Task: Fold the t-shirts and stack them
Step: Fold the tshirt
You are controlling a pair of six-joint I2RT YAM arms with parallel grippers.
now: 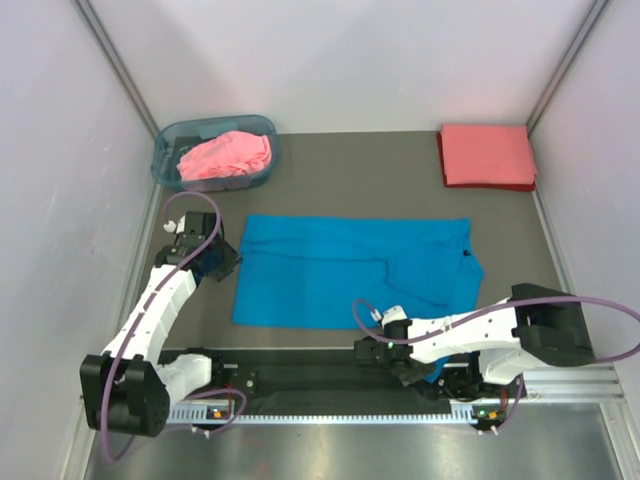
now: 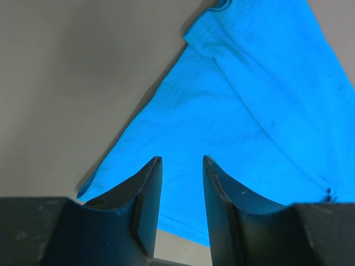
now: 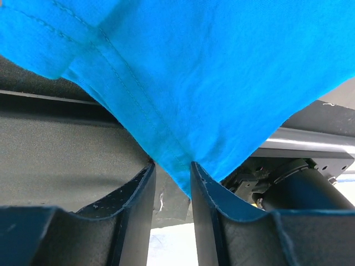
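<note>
Lying flat mid-frame is the blue t-shirt [image 1: 340,270]; pink t-shirt [image 1: 228,155] in the basket [image 1: 165,150] upper left, coral-red t-shirt [image 1: 487,153] folded upper right. Left gripper [image 2: 182,160] jaws half open, gripping nothing, at its left edge; right gripper [image 3: 172,166] jaws slightly parted, blue corner at their tips.

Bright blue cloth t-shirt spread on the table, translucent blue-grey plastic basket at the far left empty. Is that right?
Not empty: the top external view shows the translucent blue-grey plastic basket holding a crumpled pink cloth t-shirt. The bright blue cloth t-shirt is spread on the table, as stated.
</note>
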